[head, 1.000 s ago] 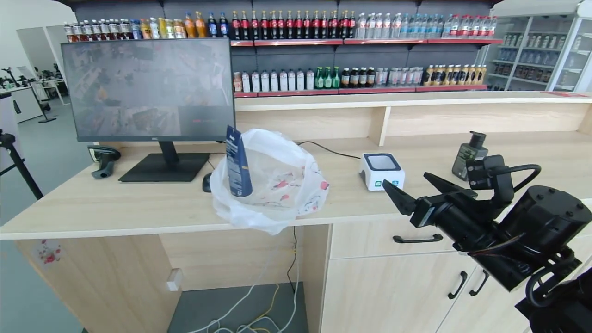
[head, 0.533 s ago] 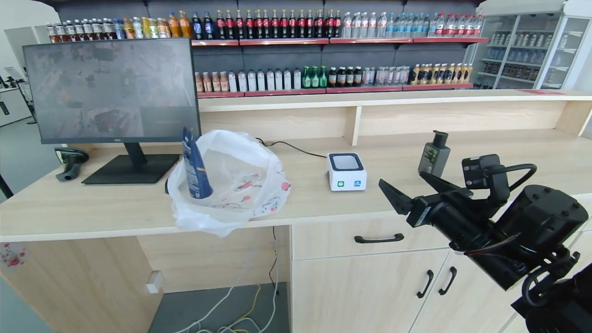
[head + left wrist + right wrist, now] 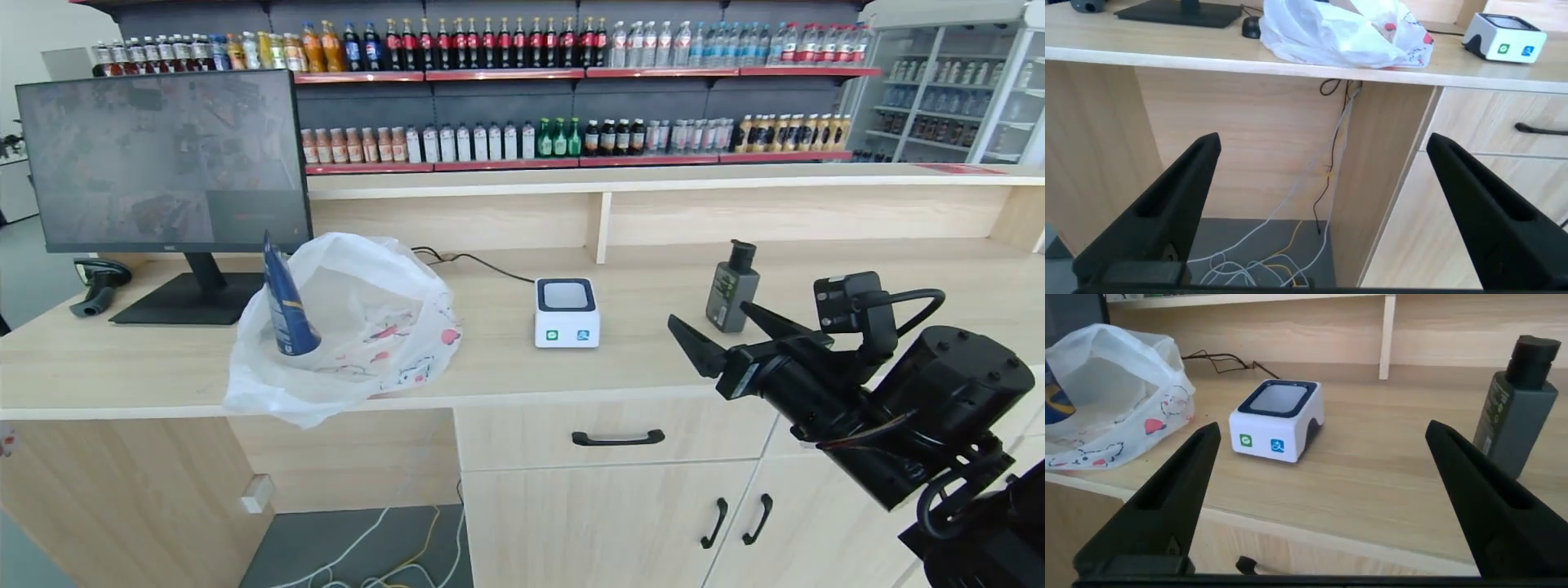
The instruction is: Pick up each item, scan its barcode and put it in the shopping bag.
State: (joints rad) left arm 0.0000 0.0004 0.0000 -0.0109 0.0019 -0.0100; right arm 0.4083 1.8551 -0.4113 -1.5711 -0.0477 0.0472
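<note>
A white plastic shopping bag (image 3: pixel 367 327) lies open on the wooden counter (image 3: pixel 506 367), with a blue tube (image 3: pixel 286 304) standing in it. To its right sits the white barcode scanner (image 3: pixel 566 313), then a dark pump bottle (image 3: pixel 732 287). My right gripper (image 3: pixel 709 314) hangs open and empty at the counter's front edge, just before the bottle. The right wrist view shows the right gripper (image 3: pixel 1319 437) facing the scanner (image 3: pixel 1276 420), the bottle (image 3: pixel 1519 408) and the bag (image 3: pixel 1110 392). My left gripper (image 3: pixel 1323 140) is open and empty, before the counter front, a little above the level of its top.
A monitor (image 3: pixel 163 159) and a handheld scanner (image 3: pixel 98 282) stand at the counter's left. A raised ledge (image 3: pixel 653 175) and drink shelves (image 3: pixel 571 49) lie behind. Drawers and doors with black handles (image 3: pixel 618 438) front the counter; cables (image 3: pixel 1290 253) hang in the open bay.
The whole head view has shifted, so the camera moved rightward along the counter. The bottle now lies closer to my right gripper. Both grippers stay open.
</note>
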